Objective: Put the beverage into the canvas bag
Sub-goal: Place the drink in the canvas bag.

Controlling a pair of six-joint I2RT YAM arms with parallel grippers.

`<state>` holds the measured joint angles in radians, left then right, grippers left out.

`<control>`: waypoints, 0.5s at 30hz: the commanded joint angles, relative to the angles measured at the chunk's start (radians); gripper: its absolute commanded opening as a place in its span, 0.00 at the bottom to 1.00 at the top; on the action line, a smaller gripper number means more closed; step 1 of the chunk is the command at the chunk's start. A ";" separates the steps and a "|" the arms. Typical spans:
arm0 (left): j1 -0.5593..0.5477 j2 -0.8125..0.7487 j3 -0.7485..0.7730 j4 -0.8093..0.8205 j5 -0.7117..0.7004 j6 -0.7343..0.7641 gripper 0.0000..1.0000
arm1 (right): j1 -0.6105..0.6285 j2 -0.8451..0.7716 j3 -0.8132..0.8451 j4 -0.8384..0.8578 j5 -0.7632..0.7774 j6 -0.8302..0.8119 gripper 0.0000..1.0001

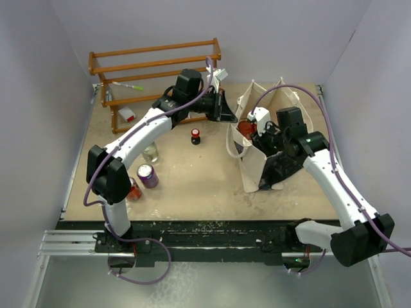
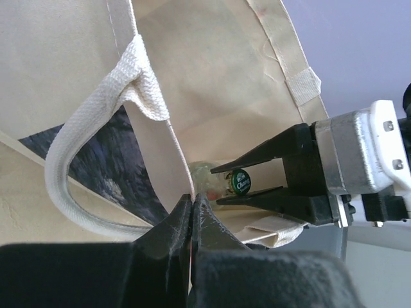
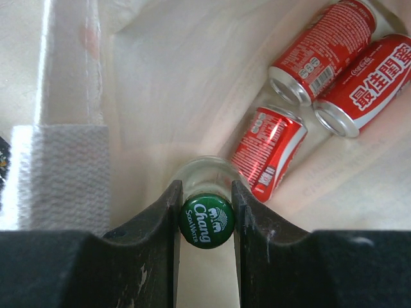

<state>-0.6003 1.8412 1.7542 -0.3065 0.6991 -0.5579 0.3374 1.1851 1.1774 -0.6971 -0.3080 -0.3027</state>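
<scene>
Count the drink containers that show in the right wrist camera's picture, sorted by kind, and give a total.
Red cans, lying in the canvas bag: 3
Glass bottle with a green cap, held by the right claw: 1
Total: 4

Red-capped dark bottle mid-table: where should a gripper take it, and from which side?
Probably just under its red cap, coming from straight above: the bottle stands upright with bare table all round, leaving room for a finger on either side.
</scene>
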 commanded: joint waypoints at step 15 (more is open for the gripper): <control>0.065 -0.093 -0.004 0.071 0.032 0.103 0.00 | 0.003 -0.019 -0.042 -0.063 -0.259 -0.048 0.00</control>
<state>-0.5617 1.8385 1.7523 -0.3264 0.7151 -0.5365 0.3279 1.1957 1.1366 -0.6746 -0.4057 -0.3447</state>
